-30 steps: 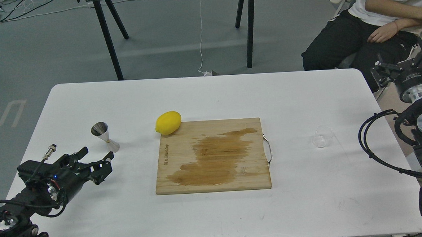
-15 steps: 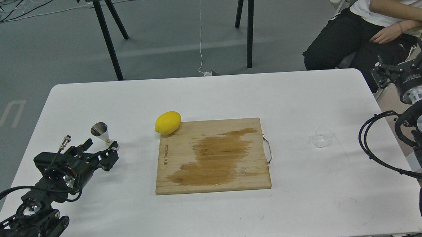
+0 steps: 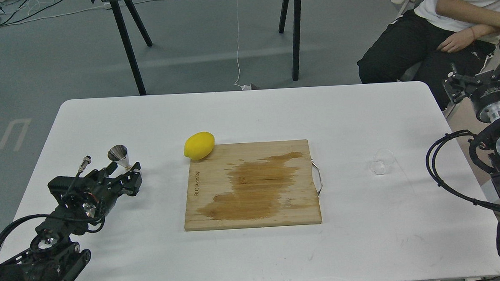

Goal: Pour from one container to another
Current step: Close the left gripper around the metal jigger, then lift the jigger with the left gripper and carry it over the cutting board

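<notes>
Steel jigger (image 3: 121, 157) comes first: it stands upright near the desk's left edge, an hourglass of two cones joined at a thin waist, its upper cone open and dark inside, its lower cone mostly hidden behind the left gripper (image 3: 125, 178). That gripper sits right at the jigger's base with its fingers spread on either side; whether either finger touches the metal cannot be told from this view. The step in hand looks like taking hold of the jigger. To do it well, the fingers should close squarely across the narrow waist or the lower cone rather than the flared rim, since the polished sloped sides would likely let a grip slide up or down. Closing slowly and keeping the vessel vertical should stop it tipping, as its foot looks small and light.

Outward, a lemon (image 3: 199, 145) lies at the far left corner of a wooden cutting board (image 3: 252, 187) in the middle of the desk (image 3: 248, 115); the board carries a broad dark wet stain. Well apart, toward the desk's right edge, rests the clear glass cup (image 3: 381, 162), nearly colourless and hard to read, seemingly tilted or on its side, with no liquid discernible. The right gripper (image 3: 482, 79) hangs off beyond the right edge, far from the cup, its fingers spread wide open.
</notes>
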`<action>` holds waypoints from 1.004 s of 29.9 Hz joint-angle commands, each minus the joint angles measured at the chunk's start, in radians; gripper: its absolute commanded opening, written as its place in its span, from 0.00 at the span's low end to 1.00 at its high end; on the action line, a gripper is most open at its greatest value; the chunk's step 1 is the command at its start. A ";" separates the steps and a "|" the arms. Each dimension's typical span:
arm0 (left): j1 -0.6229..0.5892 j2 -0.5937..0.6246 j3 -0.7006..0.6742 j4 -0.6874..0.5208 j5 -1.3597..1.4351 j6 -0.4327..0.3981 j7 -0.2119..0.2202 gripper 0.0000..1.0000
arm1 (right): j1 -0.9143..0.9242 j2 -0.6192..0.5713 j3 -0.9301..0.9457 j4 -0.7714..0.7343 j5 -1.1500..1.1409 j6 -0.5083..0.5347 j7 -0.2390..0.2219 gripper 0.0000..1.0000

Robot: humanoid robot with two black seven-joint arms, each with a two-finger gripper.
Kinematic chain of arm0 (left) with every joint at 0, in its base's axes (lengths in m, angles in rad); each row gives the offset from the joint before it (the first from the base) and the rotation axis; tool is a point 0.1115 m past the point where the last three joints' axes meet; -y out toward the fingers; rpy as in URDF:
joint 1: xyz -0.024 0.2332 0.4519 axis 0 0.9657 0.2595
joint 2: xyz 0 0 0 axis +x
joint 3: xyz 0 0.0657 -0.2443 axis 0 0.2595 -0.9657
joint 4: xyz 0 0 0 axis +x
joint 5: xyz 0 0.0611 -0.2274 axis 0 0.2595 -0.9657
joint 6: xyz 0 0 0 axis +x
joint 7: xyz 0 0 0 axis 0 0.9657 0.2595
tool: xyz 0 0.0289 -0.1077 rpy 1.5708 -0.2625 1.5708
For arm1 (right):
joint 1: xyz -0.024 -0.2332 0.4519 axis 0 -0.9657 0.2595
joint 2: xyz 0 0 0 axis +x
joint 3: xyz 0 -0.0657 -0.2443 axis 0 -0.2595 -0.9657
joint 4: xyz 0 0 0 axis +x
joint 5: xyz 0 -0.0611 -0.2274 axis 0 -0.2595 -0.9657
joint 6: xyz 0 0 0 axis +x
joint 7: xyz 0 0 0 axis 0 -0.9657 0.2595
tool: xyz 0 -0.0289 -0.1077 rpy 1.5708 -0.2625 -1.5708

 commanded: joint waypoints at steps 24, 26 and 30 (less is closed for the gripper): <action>-0.072 -0.004 -0.001 -0.009 -0.003 0.080 0.003 0.17 | 0.002 -0.001 0.001 0.000 0.000 0.000 0.000 1.00; -0.116 0.010 0.000 -0.029 -0.005 0.117 0.001 0.17 | 0.002 -0.006 0.004 0.000 0.000 0.000 0.000 1.00; -0.196 0.045 0.003 -0.153 0.006 0.117 0.004 0.17 | 0.002 -0.015 0.010 -0.001 0.000 0.000 0.000 1.00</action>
